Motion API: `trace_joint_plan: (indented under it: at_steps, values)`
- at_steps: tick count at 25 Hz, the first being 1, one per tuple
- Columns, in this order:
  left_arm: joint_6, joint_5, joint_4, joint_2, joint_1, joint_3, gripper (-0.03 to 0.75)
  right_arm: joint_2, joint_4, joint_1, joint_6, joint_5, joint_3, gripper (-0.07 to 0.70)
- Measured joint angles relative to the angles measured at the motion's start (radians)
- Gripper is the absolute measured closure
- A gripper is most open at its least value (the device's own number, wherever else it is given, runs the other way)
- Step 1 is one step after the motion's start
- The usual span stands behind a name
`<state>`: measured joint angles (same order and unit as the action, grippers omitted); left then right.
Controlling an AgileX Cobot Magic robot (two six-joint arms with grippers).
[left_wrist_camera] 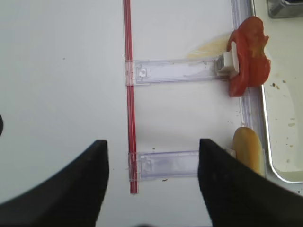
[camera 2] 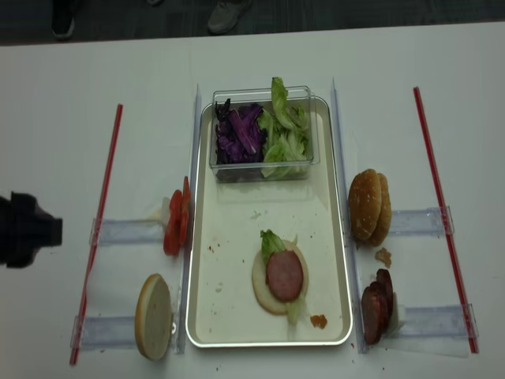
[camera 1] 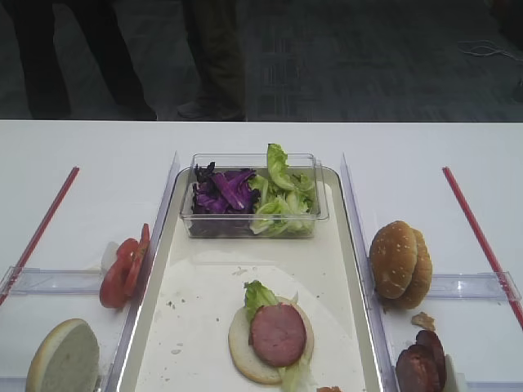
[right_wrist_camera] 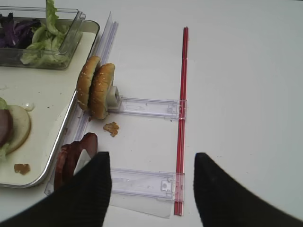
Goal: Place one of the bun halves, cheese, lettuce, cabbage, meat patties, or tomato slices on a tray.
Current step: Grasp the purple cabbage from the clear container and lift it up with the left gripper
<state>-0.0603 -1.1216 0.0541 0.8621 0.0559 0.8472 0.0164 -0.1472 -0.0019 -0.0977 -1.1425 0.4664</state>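
— What lies past the white table (camera 1: 90, 147)?

— A dark grey floor (camera 1: 343, 65), apparently carpet tile, though the exterior high view is too dim to be sure. Two people stand at the far edge: dark trouser legs (camera 1: 49, 57) on the left, another pair of legs (camera 1: 214, 53) nearer the middle (cut off above the knee).

— Anything else?

— A pale cable (camera 1: 490, 51) lies on the floor at the far right. The light is even, and the tabletop bright.

Both grippers (left_wrist_camera: 151, 182) (right_wrist_camera: 151, 189) — jaws part open
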Motion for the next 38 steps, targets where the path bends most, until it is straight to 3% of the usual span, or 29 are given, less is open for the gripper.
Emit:
trace_joint_plan:
  at_steps: [16, 30, 38]
  values:
    - [0.008, 0.011, -0.009, 0.493, 0.0, 0.315, 0.322, 0.0, 0.0, 0.0, 0.0, 0.0, 0.0, 0.193]
    - [0.014, -0.088, -0.009, 0.855, 0.002, 0.669, 0.322, 0.0, 0.0, 0.0, 0.0, 0.0, 0.0, 0.192]
    - [0.012, -0.096, -0.023, 0.988, 0.002, 0.815, 0.322, 0.0, 0.0, 0.0, 0.0, 0.0, 0.0, 0.193]
